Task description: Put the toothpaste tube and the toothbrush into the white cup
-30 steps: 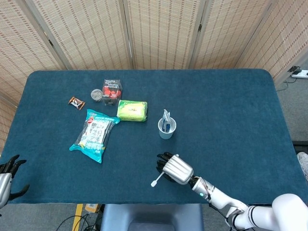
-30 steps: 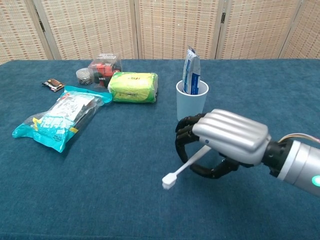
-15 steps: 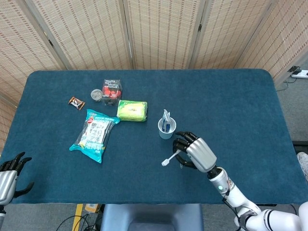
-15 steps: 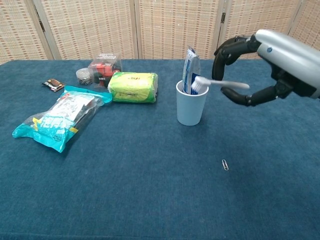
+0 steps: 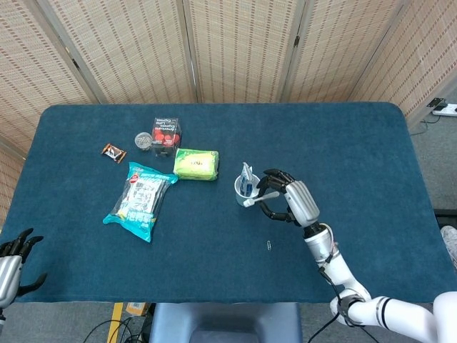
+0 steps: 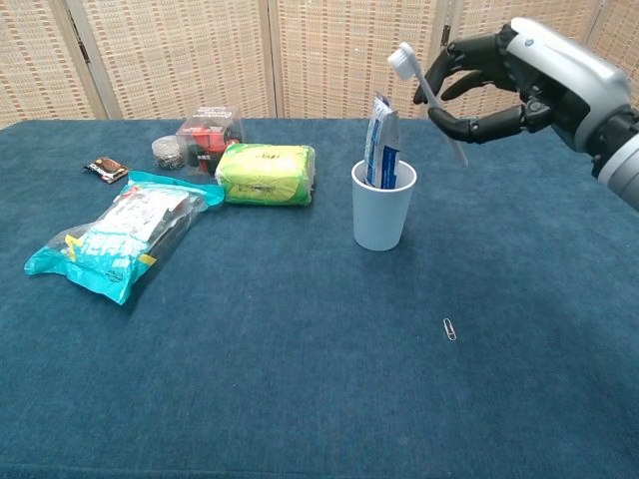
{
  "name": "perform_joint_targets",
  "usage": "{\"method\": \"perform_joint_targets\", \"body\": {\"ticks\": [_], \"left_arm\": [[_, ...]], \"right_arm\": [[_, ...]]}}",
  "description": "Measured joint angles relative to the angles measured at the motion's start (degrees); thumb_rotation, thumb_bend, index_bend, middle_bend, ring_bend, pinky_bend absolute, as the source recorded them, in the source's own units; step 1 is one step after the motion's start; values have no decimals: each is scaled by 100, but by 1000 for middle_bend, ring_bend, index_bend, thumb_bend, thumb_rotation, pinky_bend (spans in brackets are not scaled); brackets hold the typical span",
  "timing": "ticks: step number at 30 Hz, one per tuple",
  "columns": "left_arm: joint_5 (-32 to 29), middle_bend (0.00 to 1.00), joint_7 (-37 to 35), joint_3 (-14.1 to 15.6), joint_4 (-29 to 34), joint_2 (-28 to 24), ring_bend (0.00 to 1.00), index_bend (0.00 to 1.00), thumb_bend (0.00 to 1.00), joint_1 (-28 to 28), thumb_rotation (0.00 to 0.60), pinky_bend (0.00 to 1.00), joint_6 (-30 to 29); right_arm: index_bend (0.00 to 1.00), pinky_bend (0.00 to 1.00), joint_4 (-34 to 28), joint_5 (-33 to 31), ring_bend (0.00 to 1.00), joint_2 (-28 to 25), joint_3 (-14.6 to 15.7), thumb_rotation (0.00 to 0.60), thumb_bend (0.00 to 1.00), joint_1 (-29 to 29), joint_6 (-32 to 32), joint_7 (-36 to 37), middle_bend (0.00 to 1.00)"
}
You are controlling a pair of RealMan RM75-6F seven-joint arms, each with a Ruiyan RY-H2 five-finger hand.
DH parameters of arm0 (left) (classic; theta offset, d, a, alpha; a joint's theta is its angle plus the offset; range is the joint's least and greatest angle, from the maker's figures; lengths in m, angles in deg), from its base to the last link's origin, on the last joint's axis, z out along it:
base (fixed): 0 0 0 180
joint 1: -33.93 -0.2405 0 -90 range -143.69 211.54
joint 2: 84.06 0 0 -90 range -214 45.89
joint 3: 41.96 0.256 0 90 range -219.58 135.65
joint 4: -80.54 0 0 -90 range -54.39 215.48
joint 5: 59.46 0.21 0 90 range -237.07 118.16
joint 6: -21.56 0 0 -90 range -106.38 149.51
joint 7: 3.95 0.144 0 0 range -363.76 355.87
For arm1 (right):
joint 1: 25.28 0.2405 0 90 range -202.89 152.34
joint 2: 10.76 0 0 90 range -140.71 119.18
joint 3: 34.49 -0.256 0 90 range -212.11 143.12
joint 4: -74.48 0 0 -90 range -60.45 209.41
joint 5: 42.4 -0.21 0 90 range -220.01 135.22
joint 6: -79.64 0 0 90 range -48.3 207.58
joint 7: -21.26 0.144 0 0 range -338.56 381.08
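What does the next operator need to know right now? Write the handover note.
Right hand holds the toothbrush in the air, up and to the right of the white cup, bristles up.
Left hand holds nothing, at the table's near left edge.
Done: the toothpaste tube stands in the cup.
Left: put the toothbrush into the cup and let go.

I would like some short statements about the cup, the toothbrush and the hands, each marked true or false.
1. The toothpaste tube stands in the white cup. True.
2. The toothbrush lies on the table. False: the right hand holds it in the air.
3. The brush head points down into the cup. False: it points up.
4. The left hand holds nothing. True.
5. A paperclip lies on the blue cloth. True.
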Motion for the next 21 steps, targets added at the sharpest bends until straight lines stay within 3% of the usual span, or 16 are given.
{"method": "perform_joint_targets", "body": {"ticks": [10,21], "left_arm": [[-36,100,20,5,-2,-13,191,208,314,9,600,188,43],[-67,99,70,1,38,-11,191,208,314,22,600,188,63]], "right_arm": [[689,266,352,-558,215,234,-399,600,339,-7,-186,978,403],[688,266,663,-1244,215,499,-928,600,332,197,-1002,2059,402]]}}
